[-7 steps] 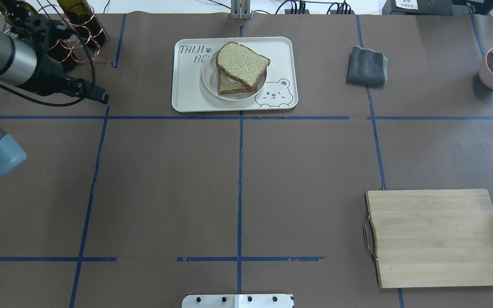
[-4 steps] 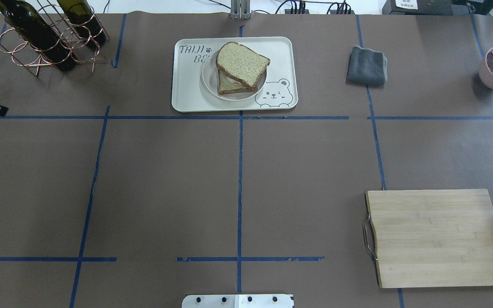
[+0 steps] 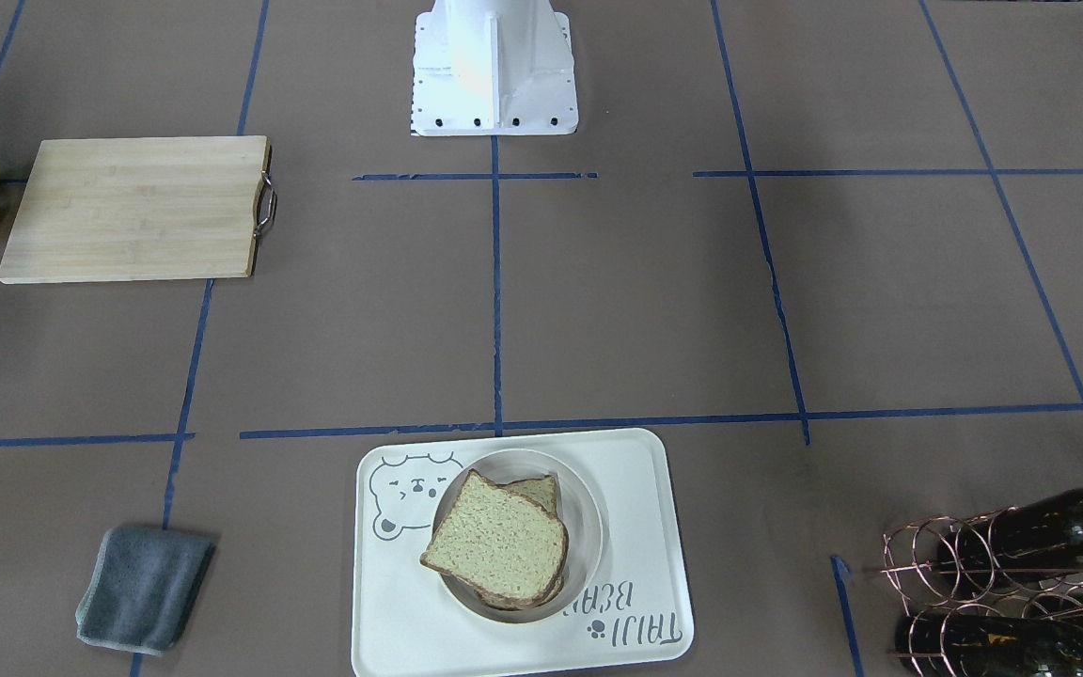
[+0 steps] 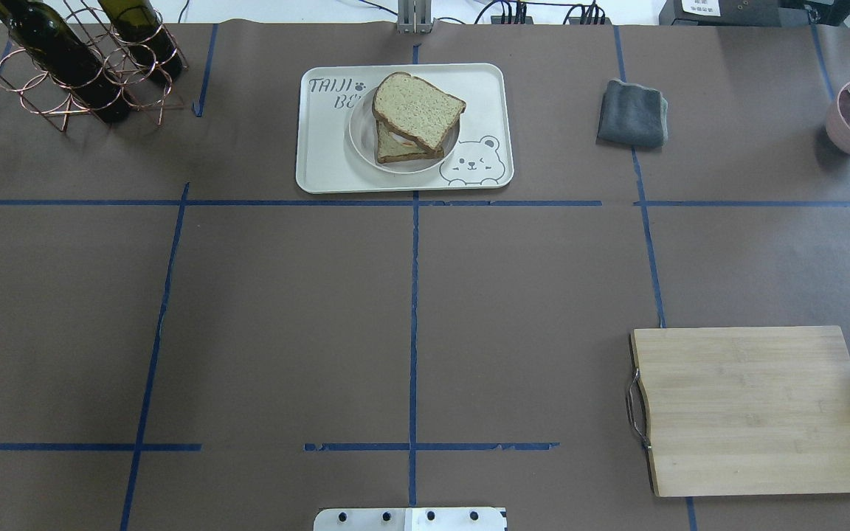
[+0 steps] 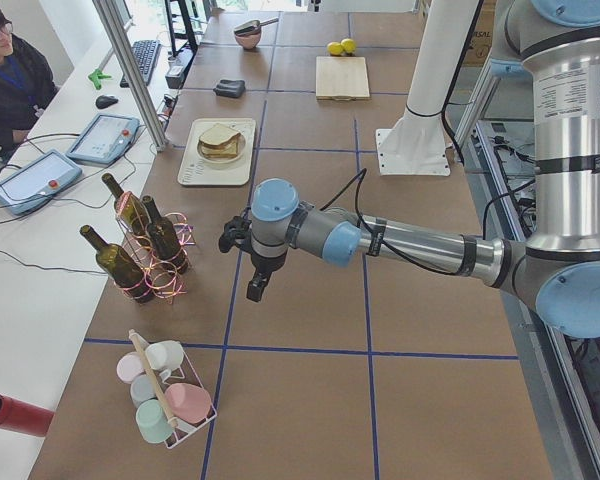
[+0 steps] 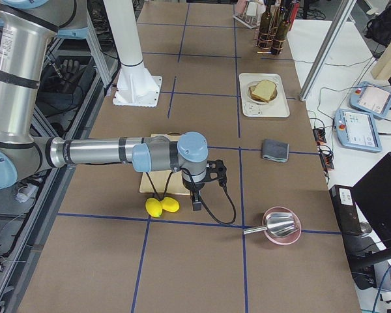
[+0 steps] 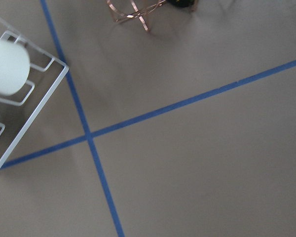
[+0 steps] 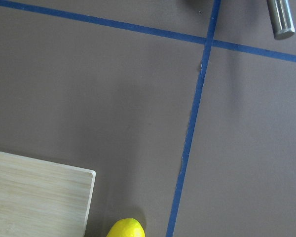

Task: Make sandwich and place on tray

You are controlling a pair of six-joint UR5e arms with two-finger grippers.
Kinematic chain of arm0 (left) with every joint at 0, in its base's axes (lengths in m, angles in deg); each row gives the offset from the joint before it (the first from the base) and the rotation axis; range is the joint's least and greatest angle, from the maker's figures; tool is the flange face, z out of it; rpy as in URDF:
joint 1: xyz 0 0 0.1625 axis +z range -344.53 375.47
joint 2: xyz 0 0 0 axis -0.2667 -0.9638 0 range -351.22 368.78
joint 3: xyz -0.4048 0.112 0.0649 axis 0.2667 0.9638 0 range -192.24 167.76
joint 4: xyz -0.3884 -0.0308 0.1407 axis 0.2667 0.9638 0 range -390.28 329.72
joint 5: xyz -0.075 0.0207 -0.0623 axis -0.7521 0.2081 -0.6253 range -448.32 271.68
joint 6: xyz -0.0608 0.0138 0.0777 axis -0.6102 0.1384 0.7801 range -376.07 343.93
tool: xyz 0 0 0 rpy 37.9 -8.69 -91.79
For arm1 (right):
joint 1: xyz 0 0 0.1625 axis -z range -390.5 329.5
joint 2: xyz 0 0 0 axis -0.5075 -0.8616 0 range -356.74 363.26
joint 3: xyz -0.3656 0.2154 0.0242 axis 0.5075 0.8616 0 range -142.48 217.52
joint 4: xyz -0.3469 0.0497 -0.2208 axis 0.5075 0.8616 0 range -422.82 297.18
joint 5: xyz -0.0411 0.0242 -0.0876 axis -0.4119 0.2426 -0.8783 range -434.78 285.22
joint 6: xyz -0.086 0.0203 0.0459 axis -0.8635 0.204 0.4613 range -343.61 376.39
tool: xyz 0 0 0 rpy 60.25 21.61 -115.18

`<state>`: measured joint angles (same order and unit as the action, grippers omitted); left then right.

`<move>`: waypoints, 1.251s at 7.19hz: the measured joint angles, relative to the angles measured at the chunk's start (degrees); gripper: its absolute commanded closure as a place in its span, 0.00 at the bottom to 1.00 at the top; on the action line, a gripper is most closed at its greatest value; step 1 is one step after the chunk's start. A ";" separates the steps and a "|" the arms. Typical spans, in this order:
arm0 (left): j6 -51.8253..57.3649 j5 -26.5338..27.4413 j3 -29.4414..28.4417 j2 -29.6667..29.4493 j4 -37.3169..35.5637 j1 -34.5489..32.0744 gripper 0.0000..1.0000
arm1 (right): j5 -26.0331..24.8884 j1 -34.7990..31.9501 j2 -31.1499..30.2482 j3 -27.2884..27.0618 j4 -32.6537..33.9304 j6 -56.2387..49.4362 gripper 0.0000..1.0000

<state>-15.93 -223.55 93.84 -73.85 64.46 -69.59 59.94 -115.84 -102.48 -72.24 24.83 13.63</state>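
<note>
Right arm parked wide, left arm still moving, sandwich sitting stacked on the tray.

The left arm [image 5: 400, 240] lies stretched low over the table, wrist near the wine rack [image 5: 150, 250], left gripper [image 5: 257, 288] pointing down. The right arm [image 6: 98, 153] reaches out over the cutting board [image 6: 158, 184], right gripper [image 6: 197, 199] pointing down near the lemons [image 6: 161, 206]. Both grippers show only in the side views, and the jaws are open on both. The tray [image 4: 322, 147] sits at the far middle of the table, well apart from both arms. The round plate [image 4: 356, 136] rests in it and the sandwich [image 4: 417, 107] on that: two slices, the top one skewed, with a sliver of egg [image 4: 395, 137] between them. My read is that placement looks done. If you regrab, expect it to be light, soft and loose. The slices will likely slide on the egg and crush under a hard pinch, so take the plate rim or tray edge, not the bread.
</note>
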 measured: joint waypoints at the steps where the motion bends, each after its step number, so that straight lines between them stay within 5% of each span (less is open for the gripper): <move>1: 2.05 -0.62 -0.69 0.37 -2.07 -1.21 0.00 | 0.01 0.00 0.00 -0.01 0.01 0.02 0.00; 9: 4.39 -1.00 -1.64 2.06 -3.47 -4.77 0.00 | 0.24 -0.39 0.18 1.54 -0.11 -0.80 0.00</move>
<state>-11.54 -224.56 92.20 -71.79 60.99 -74.36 60.18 -116.23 -102.30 -70.70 24.72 12.83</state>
